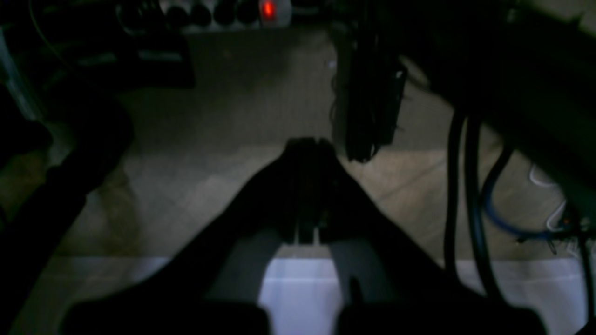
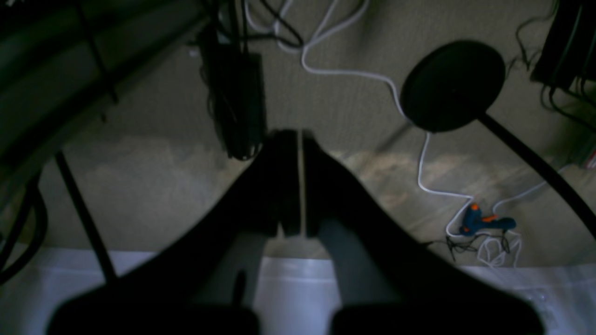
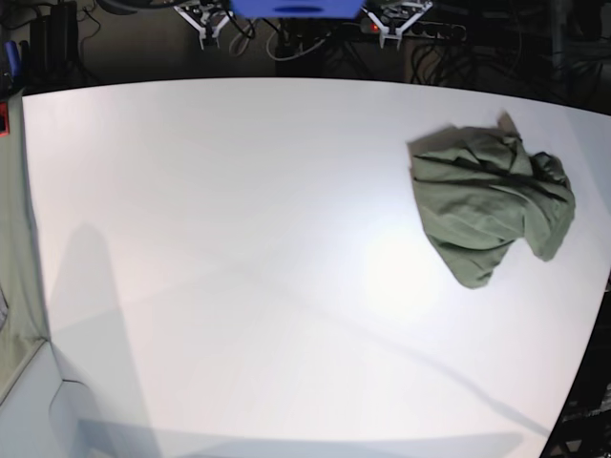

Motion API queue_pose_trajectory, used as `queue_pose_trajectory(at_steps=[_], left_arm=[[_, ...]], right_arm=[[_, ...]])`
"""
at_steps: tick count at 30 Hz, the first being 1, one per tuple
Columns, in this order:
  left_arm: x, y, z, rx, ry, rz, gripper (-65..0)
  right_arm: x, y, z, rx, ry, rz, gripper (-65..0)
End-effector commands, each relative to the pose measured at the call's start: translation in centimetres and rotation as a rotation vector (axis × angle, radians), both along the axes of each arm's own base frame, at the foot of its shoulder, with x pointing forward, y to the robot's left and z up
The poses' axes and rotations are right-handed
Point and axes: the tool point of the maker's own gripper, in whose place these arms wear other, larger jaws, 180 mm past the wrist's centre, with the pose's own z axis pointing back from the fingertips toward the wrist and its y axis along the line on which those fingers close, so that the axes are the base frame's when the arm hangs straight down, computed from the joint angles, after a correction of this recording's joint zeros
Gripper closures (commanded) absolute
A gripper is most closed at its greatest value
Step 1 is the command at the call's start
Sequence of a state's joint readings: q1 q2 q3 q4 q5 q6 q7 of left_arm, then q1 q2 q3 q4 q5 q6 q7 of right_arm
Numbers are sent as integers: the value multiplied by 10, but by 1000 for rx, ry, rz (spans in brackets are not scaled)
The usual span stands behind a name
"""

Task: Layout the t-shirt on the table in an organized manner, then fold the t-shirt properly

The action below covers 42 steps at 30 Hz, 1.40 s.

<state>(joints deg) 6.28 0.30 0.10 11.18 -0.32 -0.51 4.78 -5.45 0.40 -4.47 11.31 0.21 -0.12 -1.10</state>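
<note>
Here the left hand has its two dark fingers pressed together, with nothing between them. It hangs out past the edge of the white worktop, and the tan floor lies below it. A power strip with a red light sits on the floor far ahead, and black and blue cables hang down on one side.

The right hand is also closed, with only a very thin line of light showing between its fingers. It holds nothing. It too reaches past the worktop's edge, over the floor. On the floor near it lie a white cord, a blue and orange glue gun, and a round black stand base with a black pole.

In the base view, the big white worktop fills the picture, and both arms sit tucked at its far edge. The olive-green t-shirt lies in a crumpled heap near the right edge of the worktop, toward the far right corner. It is bunched and wrinkled, not spread flat. It is well apart from both hands. A strip of green cloth runs along the left edge.
</note>
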Motion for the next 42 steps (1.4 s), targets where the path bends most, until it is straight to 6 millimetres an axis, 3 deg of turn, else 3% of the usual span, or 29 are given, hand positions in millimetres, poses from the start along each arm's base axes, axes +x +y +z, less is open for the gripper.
queue_pose_trajectory(at_steps=[1,9,20,42], left_arm=[[2,-1,0,6,-7,4,-4],[-13,-2,0,5,12,-4,-2],[-8,0,0,8,6,-1,-1],[-7,1,0,10,2,-1,-1]], right_arm=[[-5,-1,0,4,10,5,0],[-4,-2,0,3,9,5,0],[-6,-13,0,-13,12,6,0],[-3,-13,0,-14,7,4,0]])
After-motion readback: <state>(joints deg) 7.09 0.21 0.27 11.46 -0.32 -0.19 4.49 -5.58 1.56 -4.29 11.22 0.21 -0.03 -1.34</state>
